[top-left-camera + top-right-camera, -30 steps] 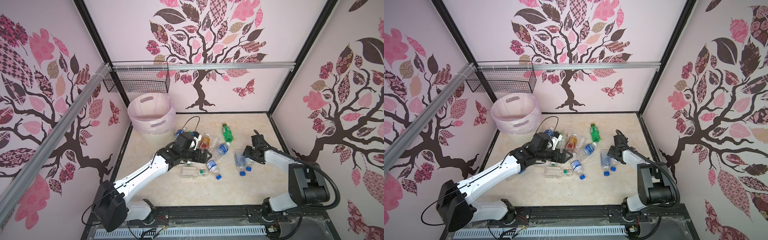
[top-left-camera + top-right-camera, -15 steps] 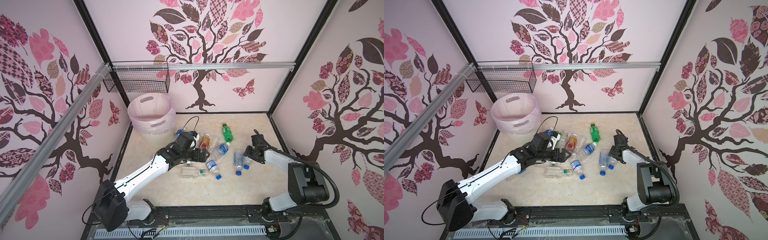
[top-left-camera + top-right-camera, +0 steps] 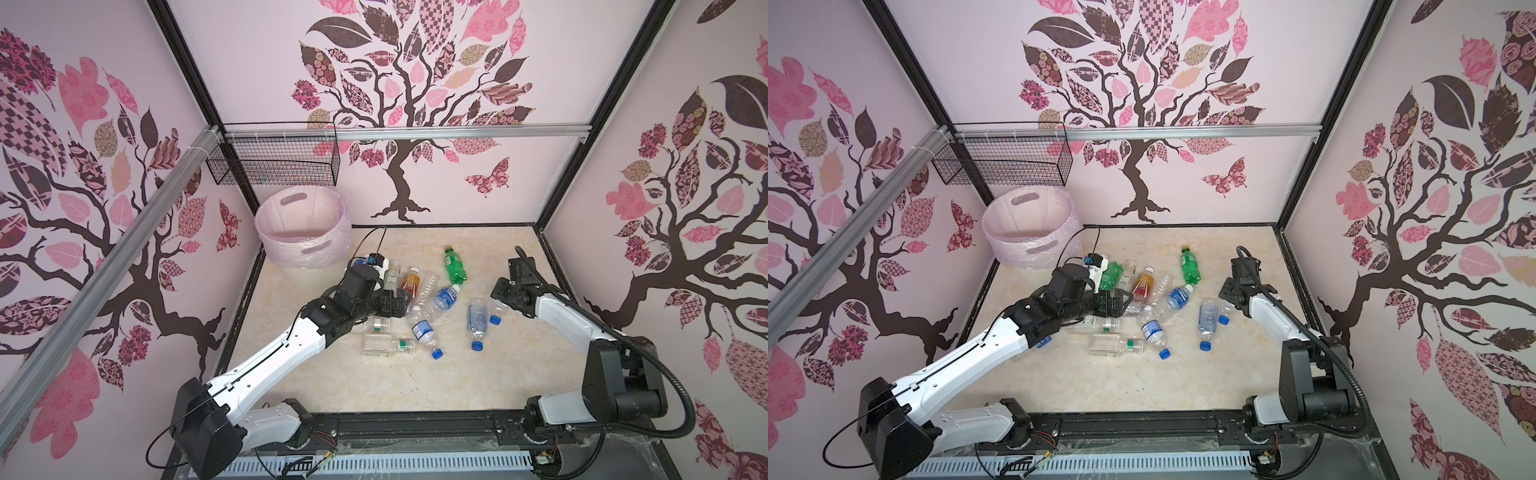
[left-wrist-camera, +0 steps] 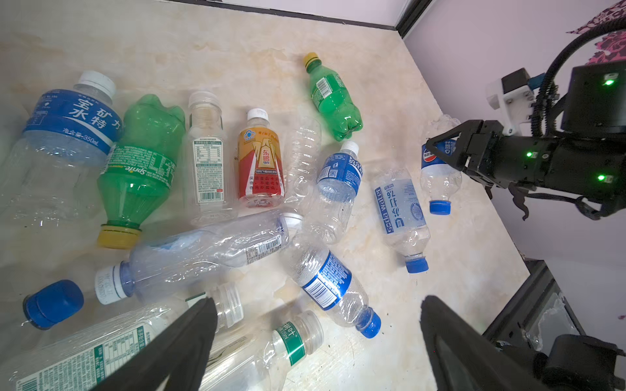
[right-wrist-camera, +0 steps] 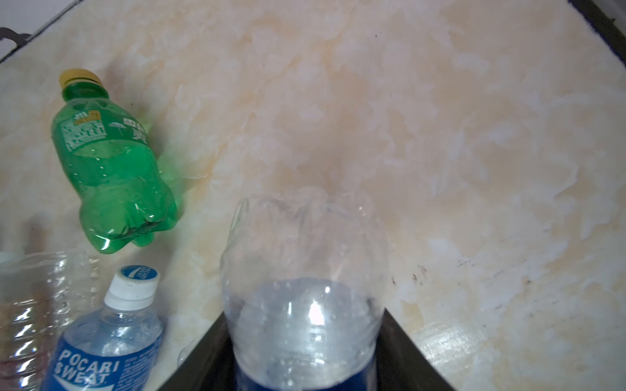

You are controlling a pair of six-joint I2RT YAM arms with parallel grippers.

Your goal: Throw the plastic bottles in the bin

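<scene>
I had my right gripper (image 5: 305, 359) clamped on the Pepsi-logo bottle (image 5: 305, 270), Pocari Sweat bottle (image 5: 105, 348) just beside it, left gripper (image 4: 318, 301) spread wide, Sprite bottle (image 4: 142, 162) ahead.

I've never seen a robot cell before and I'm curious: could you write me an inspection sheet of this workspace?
Surface: beige marbled tabletop, lightly marked.
Job's things: small plastic bottles lie scattered mid-table; round pale pink lined bin, no bottle visible inside.
Clutter: nothing seen.
Hands: left hand open over the pile; right hand shut on clear blue-labelled bottle.
Cables: black cable loop at left wrist; black ribbed hose along right arm.
Surroundings: black wire mesh basket on rail; tree-patterned walls.
</scene>
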